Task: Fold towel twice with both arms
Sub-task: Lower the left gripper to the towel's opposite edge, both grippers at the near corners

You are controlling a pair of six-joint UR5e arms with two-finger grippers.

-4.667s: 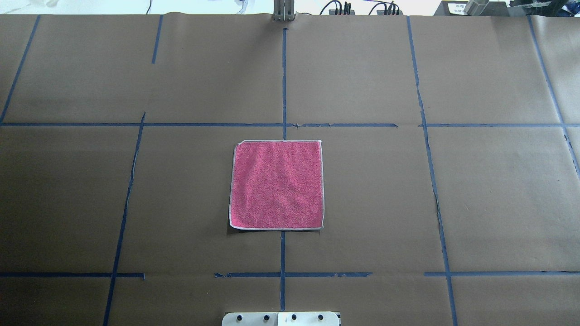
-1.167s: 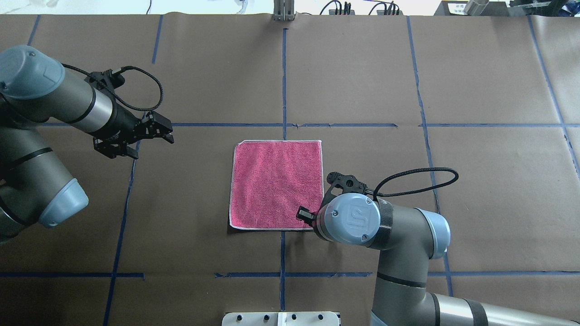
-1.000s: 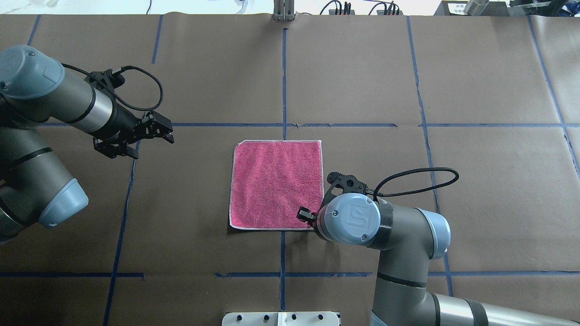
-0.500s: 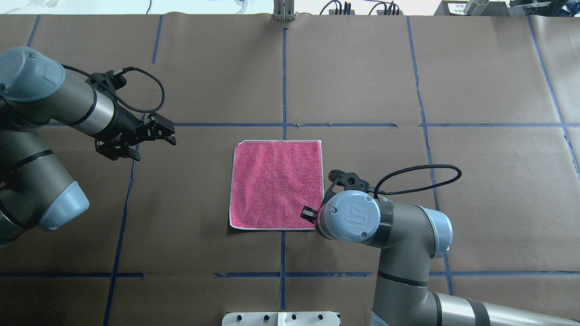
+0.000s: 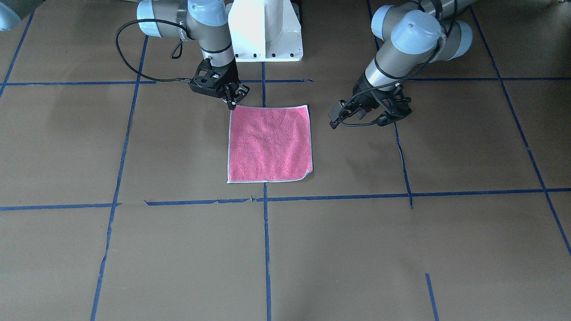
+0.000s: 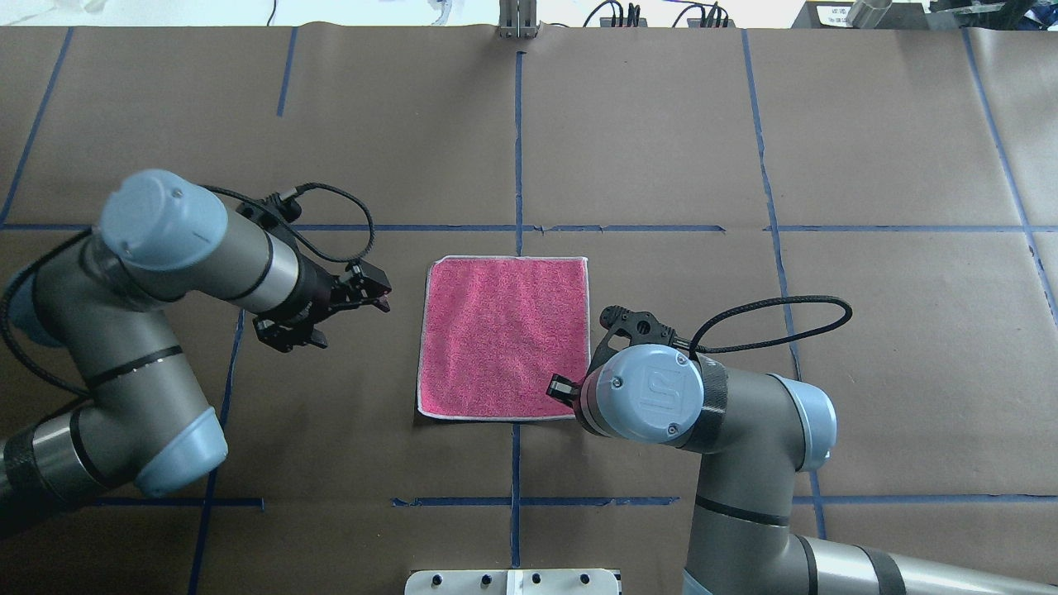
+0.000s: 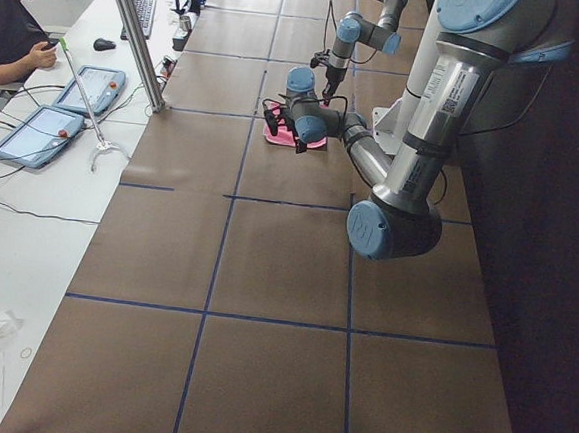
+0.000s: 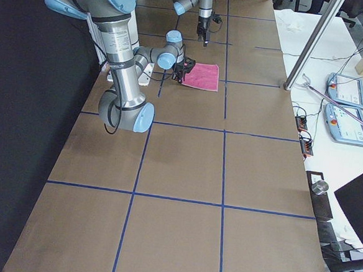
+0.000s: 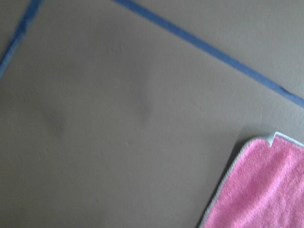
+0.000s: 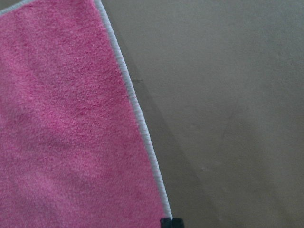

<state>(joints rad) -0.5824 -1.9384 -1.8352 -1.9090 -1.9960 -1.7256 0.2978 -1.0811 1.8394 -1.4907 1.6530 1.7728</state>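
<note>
The towel (image 6: 504, 339) lies flat, pink face up, in the table's middle; it also shows in the front view (image 5: 269, 142). My right gripper (image 5: 231, 105) points down at the towel's corner nearest the robot on its right. Its fingers look together. One fingertip (image 6: 560, 387) shows past the wrist, and a black tip (image 10: 171, 222) sits at the towel's white border (image 10: 137, 109). I cannot tell if it grips cloth. My left gripper (image 6: 354, 321) is open and empty, a short way left of the towel. Its wrist view shows a towel corner (image 9: 266, 190).
The brown paper table carries blue tape lines (image 6: 518, 149). The white pedestal base (image 5: 265, 31) stands at the robot's edge. A metal pole (image 7: 133, 34) and tablets (image 7: 35, 134) stand on the side bench, with an operator at the far left.
My left arm has swung in from the far left toward the towel's left edge. The right gripper has come in from the far right to the corner. The towel has not moved.
</note>
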